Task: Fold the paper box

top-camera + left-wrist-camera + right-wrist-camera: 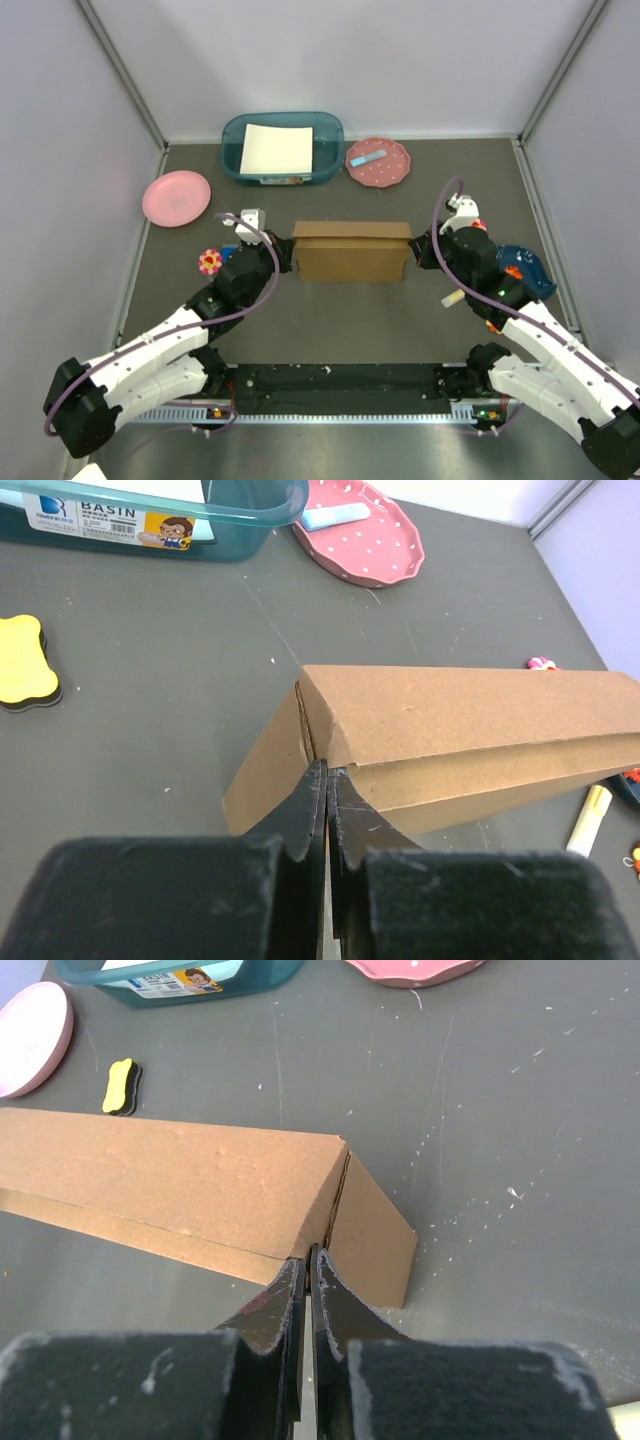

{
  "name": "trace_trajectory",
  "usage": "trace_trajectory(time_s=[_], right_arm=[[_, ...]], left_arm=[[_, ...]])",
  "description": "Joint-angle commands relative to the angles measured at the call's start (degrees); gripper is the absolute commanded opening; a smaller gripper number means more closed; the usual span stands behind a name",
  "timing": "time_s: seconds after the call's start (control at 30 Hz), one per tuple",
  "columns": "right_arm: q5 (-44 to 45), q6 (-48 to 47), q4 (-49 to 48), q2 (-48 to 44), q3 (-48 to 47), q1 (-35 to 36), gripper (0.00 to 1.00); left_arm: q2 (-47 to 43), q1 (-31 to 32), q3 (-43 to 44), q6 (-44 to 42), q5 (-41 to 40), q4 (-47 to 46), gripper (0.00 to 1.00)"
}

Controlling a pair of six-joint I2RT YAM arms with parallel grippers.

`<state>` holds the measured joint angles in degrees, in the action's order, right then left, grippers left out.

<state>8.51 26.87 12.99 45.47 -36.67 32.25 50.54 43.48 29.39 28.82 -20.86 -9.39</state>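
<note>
My left end effector [327, 772] and right end effector [308, 1256], each pressed together, touch opposite ends of the paper box [352, 255].

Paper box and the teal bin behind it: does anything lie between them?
Nothing; the top view shows only bare dark table between the paper box and the teal bin; the left wrist view agrees.

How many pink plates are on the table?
2. A plain pink plate lies at the far left; a dotted pink plate lies right of the teal bin. None seems hidden.
</note>
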Motion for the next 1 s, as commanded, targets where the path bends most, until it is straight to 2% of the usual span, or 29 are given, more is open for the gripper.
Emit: trace_trajectory(time_s=[0.0,0.33,0.5,0.6,0.77,0.83,0.97], right_arm=[[-1.0,0.6,8.2,0.8,2.7,0.4,0.00],[-0.3,0.5,10.3,0.1,0.0,0.5,0.01],[-0.7,-1.3,13.0,-2.2,-6.1,0.5,0.30],[-0.7,-2.7,15.5,-2.7,-11.0,0.4,0.35],[-1.0,-2.8,16.0,-2.6,-17.2,0.5,0.36],[-1.1,-2.7,14.9,-1.6,-17.6,0.5,0.32],[-2.5,-1.7,10.3,1.6,-16.3,0.5,0.15]], left_arm=[[0.8,0.5,-6.1,3.1,4.5,4.5,0.00],[5.3,0.6,-10.6,4.1,3.5,2.7,0.00],[4.4,0.6,-9.1,3.4,2.7,3.7,0.00],[4.1,0.5,-7.9,2.6,2.6,4.5,0.00],[4.1,0.6,-6.1,2.5,2.7,5.9,0.00],[4.0,0.6,-5.7,2.3,2.8,6.3,0.00],[3.4,0.6,-5.4,2.2,3.0,6.9,0.00]])
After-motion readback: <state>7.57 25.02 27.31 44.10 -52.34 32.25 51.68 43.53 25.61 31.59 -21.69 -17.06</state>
